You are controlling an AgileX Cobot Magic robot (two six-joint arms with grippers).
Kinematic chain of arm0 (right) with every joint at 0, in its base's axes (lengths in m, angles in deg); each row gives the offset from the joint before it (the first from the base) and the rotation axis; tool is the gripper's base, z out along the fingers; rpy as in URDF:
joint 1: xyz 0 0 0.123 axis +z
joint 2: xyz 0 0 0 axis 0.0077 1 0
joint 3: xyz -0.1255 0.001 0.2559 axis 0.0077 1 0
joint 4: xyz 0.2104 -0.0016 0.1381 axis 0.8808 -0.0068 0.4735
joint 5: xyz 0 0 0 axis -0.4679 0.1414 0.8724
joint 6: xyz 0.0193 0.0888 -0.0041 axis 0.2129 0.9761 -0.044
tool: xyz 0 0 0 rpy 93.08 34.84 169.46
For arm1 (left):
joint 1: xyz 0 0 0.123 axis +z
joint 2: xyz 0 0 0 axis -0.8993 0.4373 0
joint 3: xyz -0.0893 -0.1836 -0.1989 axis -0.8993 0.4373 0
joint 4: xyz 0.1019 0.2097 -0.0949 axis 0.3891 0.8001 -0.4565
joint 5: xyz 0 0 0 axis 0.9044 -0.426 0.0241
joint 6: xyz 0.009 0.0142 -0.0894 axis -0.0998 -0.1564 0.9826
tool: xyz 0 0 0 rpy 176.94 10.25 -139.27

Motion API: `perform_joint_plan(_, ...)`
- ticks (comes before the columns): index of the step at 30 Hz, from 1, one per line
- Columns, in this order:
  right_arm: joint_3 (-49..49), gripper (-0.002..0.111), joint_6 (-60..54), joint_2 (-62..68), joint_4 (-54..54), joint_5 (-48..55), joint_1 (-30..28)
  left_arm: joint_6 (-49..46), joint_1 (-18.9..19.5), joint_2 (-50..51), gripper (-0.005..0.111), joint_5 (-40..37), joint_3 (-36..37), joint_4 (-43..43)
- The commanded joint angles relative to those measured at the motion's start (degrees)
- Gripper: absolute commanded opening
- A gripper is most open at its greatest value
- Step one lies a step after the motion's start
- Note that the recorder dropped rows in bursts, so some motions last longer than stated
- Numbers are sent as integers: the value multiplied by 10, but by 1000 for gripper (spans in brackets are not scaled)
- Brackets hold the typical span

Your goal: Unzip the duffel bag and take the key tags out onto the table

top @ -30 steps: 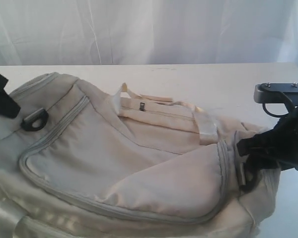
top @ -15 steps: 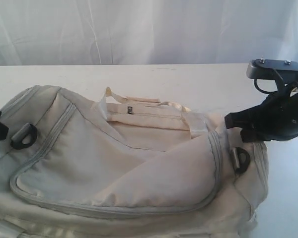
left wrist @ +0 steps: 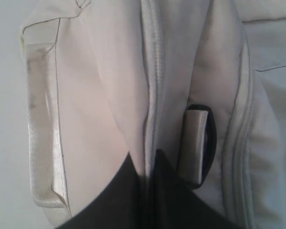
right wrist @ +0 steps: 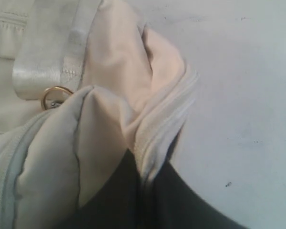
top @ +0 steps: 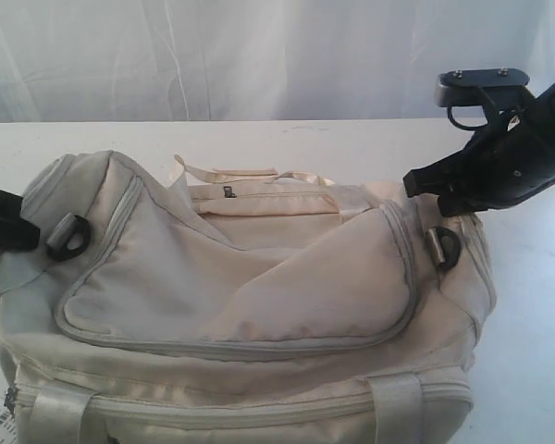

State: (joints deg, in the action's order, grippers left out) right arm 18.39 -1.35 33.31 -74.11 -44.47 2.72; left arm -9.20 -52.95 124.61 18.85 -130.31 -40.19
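Right claw (top: 414, 182) risen, pinching duffel bag (top: 259, 277) end

Left tool (left wrist: 145, 167) and right tool (right wrist: 140, 168) clamped.

duffel bag (top: 259, 277) on table (top: 351, 148), L fingers (top: 5, 231) at left end, R fingers (top: 430, 178) at right end

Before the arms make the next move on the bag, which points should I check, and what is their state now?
1. Left gripper shut on bag fabric: ok.
2. Right gripper shut on the bag's other end: ok.
3. Zipper open: not ok, no gap shows.
4. Zipper pull found: cannot tell.
5. Key tags in sight: ok, one visible.
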Motion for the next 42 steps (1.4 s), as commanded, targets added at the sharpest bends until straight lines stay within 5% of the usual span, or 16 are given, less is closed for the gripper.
perform_joint_plan(1, -6, 21, -8, -3, -32, 9, -1, -2, 1, 0, 2, 9, 1, -18)
perform_joint_plan(6, -10, 65, -8, -6, -32, 13, -1, -2, 1, 0, 36, 3, 1, -19)
perform_joint_plan(11, -22, 70, -8, -48, -32, 13, -1, -2, 1, -17, 63, -50, -30, -14)
perform_joint_plan(16, -27, 70, -9, -114, -7, 4, 0, -2, 1, -53, 64, -81, -57, -23)
perform_joint_plan(22, -45, 70, -142, -109, 177, -15, 38, -19, 1, -77, 64, -144, -56, -71)
perform_joint_plan(30, -120, 55, -158, -2, 162, -17, 111, -46, -6, -98, 64, -163, -56, -106)
perform_joint_plan(42, -219, 61, -131, 144, 145, 9, 114, -59, -46, -98, 64, -160, -56, -105)
